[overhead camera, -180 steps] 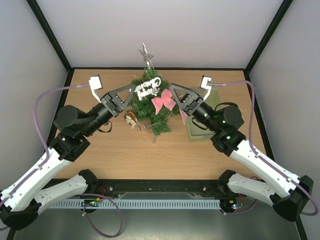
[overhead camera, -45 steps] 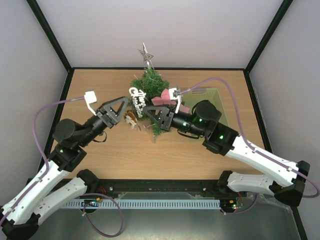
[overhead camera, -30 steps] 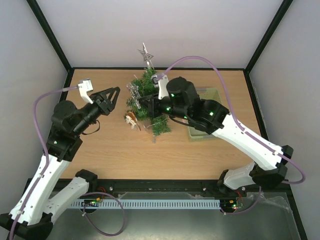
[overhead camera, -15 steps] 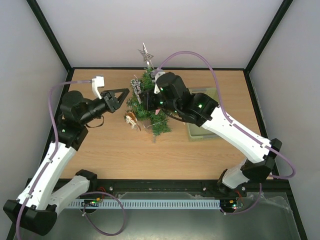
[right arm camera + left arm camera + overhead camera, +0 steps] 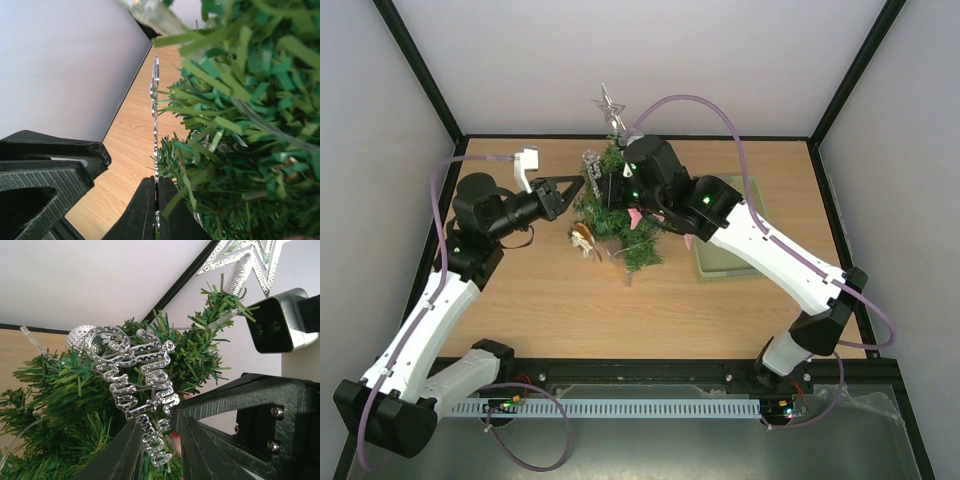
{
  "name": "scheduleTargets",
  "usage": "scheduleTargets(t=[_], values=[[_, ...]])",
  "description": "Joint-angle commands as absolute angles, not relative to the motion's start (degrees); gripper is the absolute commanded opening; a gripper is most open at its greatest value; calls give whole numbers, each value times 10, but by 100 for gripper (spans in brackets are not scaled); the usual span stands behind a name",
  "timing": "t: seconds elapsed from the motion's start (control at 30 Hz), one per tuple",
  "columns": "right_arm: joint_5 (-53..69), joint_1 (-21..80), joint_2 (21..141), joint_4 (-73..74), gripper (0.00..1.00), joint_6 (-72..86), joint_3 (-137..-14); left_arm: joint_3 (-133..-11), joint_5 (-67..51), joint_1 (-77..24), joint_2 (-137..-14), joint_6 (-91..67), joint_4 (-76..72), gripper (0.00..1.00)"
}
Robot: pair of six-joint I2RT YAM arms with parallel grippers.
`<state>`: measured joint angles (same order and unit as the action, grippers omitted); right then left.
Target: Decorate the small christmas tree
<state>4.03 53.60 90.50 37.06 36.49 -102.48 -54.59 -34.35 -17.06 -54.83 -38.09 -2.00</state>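
Fingers [image 5: 141, 212] of right tool [image 5: 156, 200] pinch silver script ornament [image 5: 132, 375] on small christmas tree [image 5: 70, 395]; narrow left tool [image 5: 157, 450] is open just short of it.

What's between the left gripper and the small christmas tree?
The silver Merry Christmas sign, its lower end between the fingers of the right gripper, the small christmas tree right behind it; the left wrist view shows this.

I find just one bit of lettering — a silver script sign [image 5: 131, 382] hung on the tree [image 5: 60, 405]; tilted, unreadable to me.
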Motion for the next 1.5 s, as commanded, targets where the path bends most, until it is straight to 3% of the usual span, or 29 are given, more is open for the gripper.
scheduleTargets(t=[0.0,0.97,1.17,1.47], values=[[34,533,918,368,2,378,-1054,-559,-352,-166,-559,-365,-44,23],[12,532,881,340,2,400,-994,-566,-371,-166,-619,-382,-91,20],[5,532,877,332,8,400,-990,-567,-377,-167,-634,-384,-102,21],[11,532,875,322,9,400,-980,-565,-383,-167,-642,-386,-105,21]])
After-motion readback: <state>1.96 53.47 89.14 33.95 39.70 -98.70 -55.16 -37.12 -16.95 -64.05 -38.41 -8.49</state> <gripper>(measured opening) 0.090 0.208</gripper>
